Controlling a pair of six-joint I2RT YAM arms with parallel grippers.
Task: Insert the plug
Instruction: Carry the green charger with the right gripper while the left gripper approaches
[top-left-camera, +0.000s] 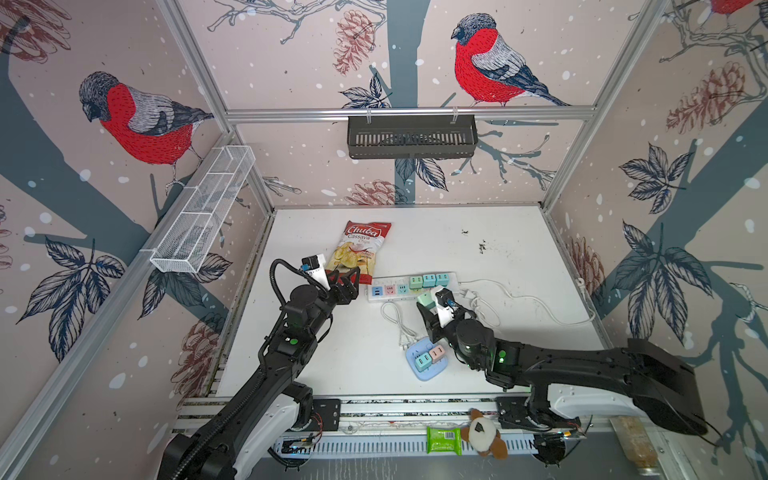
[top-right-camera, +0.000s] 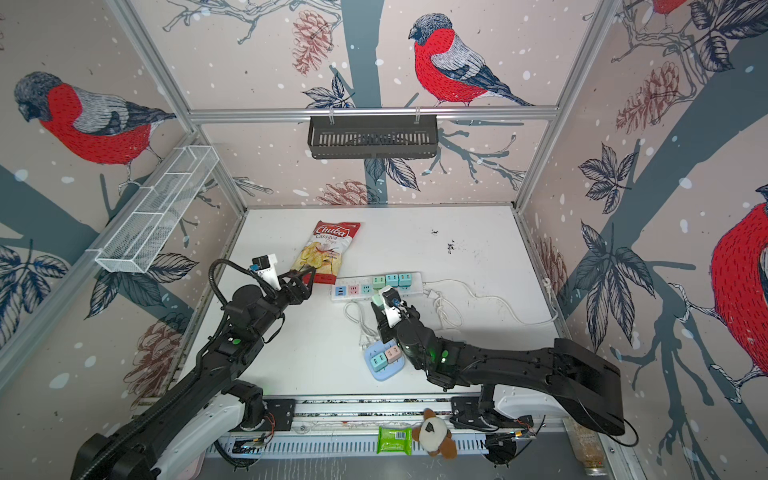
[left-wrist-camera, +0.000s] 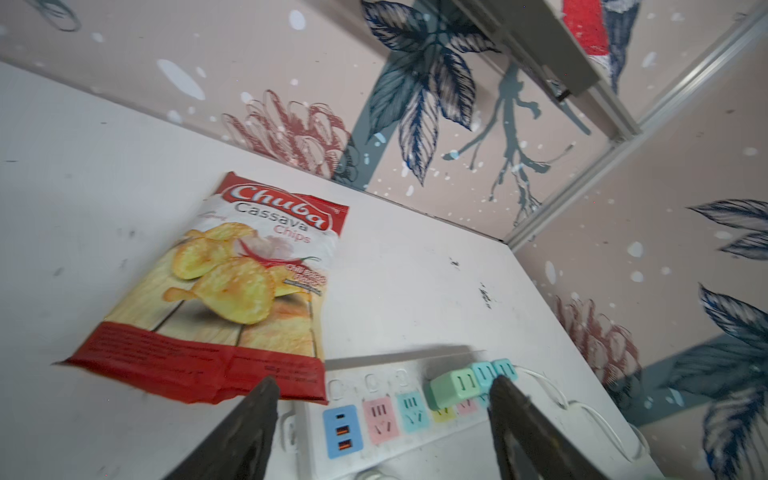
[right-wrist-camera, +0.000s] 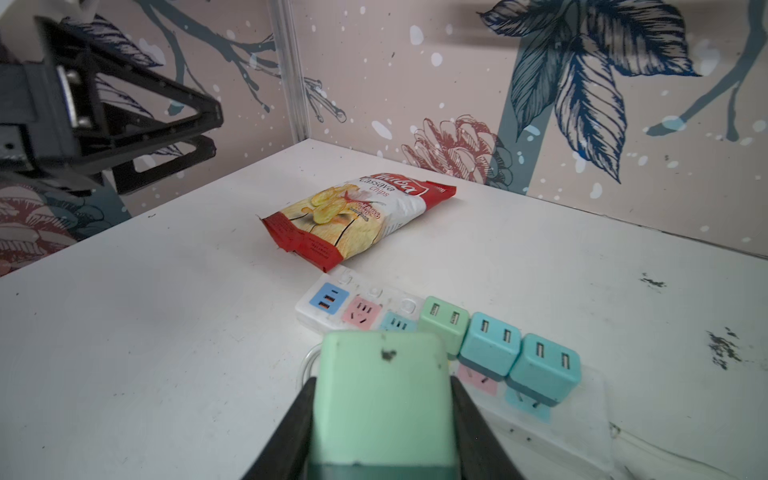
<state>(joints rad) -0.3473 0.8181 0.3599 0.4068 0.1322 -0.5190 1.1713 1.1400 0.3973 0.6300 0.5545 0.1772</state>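
Right gripper (top-left-camera: 426, 305) clamps the mint plug (right-wrist-camera: 380, 399) between its fingers
In both top views the plug hangs at 6 o'clock of the power strip (right-wrist-camera: 305, 309); the left gripper (left-wrist-camera: 382, 384), fingers wide and empty, hovers at the strip's 9 o'clock by the chips bag (top-left-camera: 359, 249)

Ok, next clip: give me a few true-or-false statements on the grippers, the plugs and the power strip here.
1. The right gripper is shut on a mint-green plug. True.
2. Four plugs sit in the power strip. False: three plugs sit there, one green and two blue.
3. The left gripper grips the chips bag. False: its jaws are open and empty, near the strip's end.
4. The chips bag lies flat on the table, beyond the strip. True.
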